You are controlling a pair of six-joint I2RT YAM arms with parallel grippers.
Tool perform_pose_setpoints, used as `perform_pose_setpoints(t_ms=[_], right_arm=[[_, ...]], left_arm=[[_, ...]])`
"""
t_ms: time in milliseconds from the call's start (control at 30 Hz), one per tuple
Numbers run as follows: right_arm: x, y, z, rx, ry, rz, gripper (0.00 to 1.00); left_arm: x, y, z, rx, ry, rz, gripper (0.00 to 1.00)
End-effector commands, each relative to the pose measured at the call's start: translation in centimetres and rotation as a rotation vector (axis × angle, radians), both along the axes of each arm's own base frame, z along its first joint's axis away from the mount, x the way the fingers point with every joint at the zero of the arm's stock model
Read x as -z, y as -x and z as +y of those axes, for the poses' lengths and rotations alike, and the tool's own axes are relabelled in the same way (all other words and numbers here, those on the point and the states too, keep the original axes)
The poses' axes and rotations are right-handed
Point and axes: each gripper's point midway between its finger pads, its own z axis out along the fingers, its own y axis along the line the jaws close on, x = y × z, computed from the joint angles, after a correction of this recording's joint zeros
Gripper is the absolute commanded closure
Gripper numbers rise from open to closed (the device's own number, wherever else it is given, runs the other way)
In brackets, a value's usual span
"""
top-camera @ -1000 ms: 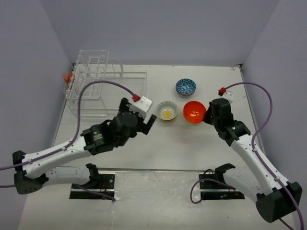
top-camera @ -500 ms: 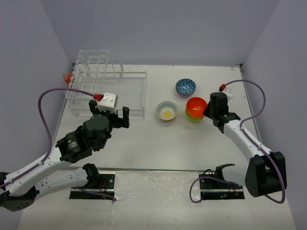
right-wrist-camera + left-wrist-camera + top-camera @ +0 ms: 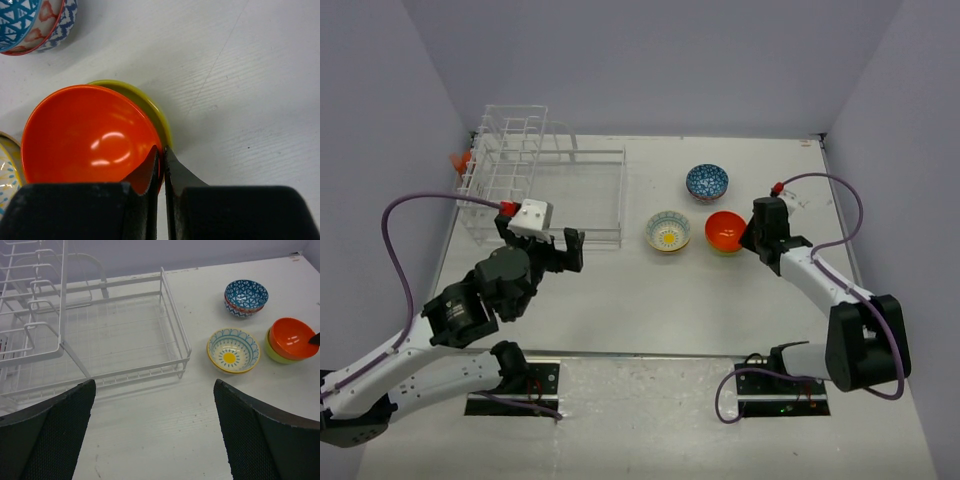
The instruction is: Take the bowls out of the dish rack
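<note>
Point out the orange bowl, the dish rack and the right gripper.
orange bowl [image 3: 90, 135], right wrist view, inner bottom.
dish rack [image 3: 176, 310], left wrist view, side rail.
right gripper [image 3: 161, 150], right wrist view, between the fingertips.

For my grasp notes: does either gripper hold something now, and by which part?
The right gripper is shut on the rim of the orange bowl, which sits in a yellow-green bowl. The left gripper is open and holds nothing.
</note>
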Motion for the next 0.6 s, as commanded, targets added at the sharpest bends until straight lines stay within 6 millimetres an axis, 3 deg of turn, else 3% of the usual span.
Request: perform_pose_setpoints(t_ms=[0,400,567], right_arm=[[-2.0,-2.1,0.2,0.026,-0.033,-0.069,0.96],[-1.3,-2.8,0.3,0.042,-0.027,-0.021,0.92],[-0.7,-2.5,0.5,0.035,-0.039,-0.006,0.84]], left_arm=[[-0.6,0.4,0.7,-0.013,0.063,-0.011,0.0],[0.2,0.8,1.0,-0.001,0.059,-0.005,0.0],[0.0,0.8,1.0,0.001,0.065,-0.011,0.0]])
